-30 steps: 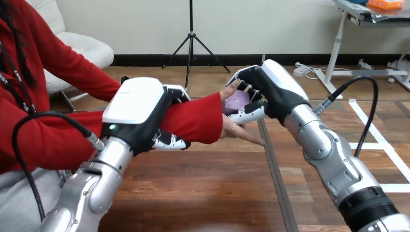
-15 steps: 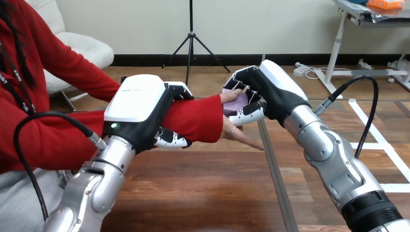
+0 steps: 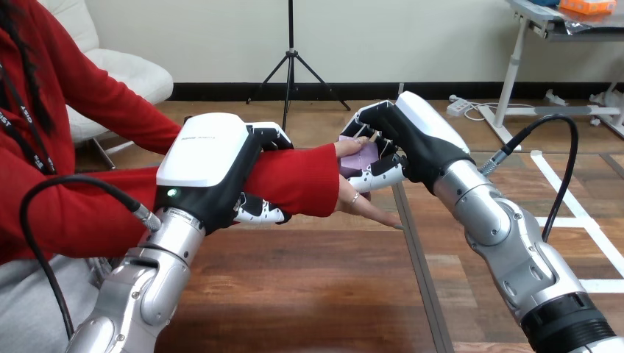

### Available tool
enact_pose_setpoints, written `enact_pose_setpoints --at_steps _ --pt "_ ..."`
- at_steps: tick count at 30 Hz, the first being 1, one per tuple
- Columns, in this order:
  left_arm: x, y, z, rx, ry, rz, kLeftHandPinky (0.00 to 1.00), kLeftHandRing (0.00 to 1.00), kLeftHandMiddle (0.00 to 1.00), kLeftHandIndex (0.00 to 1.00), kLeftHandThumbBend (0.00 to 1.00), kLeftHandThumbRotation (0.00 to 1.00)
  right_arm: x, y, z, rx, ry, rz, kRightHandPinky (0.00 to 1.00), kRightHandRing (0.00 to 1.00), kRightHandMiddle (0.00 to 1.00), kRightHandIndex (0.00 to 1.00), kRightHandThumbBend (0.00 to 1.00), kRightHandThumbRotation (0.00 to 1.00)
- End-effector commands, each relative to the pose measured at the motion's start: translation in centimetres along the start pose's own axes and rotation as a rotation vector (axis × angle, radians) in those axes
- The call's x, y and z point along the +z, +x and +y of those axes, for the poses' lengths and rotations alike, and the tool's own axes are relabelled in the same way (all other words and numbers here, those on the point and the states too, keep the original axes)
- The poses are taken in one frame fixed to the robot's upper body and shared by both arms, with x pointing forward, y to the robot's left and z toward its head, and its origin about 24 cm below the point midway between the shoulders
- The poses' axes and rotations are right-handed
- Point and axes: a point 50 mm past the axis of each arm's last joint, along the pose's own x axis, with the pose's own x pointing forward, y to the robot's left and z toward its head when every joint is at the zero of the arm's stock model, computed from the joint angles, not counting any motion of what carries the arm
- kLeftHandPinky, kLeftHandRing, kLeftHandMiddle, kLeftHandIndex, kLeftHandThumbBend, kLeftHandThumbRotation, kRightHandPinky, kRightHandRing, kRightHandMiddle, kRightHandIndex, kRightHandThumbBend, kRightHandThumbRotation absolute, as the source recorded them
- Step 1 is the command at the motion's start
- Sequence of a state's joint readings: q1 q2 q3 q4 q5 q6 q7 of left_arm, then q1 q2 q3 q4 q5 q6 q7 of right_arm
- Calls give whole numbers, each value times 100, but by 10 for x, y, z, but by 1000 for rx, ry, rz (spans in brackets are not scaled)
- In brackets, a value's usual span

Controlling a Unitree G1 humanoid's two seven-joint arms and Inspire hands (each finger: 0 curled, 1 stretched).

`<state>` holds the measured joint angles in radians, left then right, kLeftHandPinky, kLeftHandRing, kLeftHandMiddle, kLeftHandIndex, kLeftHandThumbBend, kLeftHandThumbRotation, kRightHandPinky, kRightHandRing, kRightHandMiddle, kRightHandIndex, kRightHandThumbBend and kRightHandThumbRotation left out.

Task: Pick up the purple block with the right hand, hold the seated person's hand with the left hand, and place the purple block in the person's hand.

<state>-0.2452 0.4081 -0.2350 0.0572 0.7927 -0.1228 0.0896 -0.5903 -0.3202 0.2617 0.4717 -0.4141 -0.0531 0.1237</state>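
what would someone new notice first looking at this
First comes the left hand at centre left, its fingers and thumb curled round the person's forearm in the red sleeve. Just right of it, the right hand grips the purple block and holds it at the person's hand, above the wooden table.

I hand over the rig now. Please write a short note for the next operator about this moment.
Left hand: curled round the person's wrist, over the red sleeve.
Right hand: curled on the purple block, against the person's hand.
Done: block picked up, wrist held, block at the palm.
To do: release the block into the person's hand, likely next.
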Motion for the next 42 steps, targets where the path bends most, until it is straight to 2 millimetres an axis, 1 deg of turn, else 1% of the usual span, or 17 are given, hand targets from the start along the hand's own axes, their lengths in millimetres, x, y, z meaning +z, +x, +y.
enact_pose_setpoints --at_steps 1,18,22,27,28,29,37,38,42 --pt "24 34 53 271 -10 -118 45 54 61 59 68 9 22 2 -4 -5 -6 -96 35 39 44 48 63 0" --pt "22 32 50 254 -17 -114 46 55 61 59 70 9 18 0 -6 -4 -2 -83 34 38 44 48 62 0" --pt "21 32 49 242 -12 -115 46 55 61 60 71 11 17 0 -7 -3 -4 -79 37 41 46 50 62 0" --pt "21 31 48 204 29 -112 48 58 63 62 74 20 15 -1 -8 5 -2 -66 42 48 52 53 63 0" --pt "21 30 48 190 36 -111 49 58 64 62 77 21 14 -1 -8 7 0 -64 43 49 53 54 62 0" --pt "21 30 47 180 42 -110 51 60 65 64 77 25 14 -1 -8 9 2 -63 45 51 55 56 62 0" --pt "20 27 46 106 42 -115 59 68 71 71 82 37 11 -2 -10 19 5 -58 49 57 61 61 59 0" --pt "20 27 46 102 41 -116 61 69 72 72 84 39 11 -2 -10 20 6 -58 50 58 61 62 58 0" --pt "20 25 46 87 30 -121 63 70 73 73 87 42 9 -2 -11 24 2 -55 51 59 63 63 56 0"
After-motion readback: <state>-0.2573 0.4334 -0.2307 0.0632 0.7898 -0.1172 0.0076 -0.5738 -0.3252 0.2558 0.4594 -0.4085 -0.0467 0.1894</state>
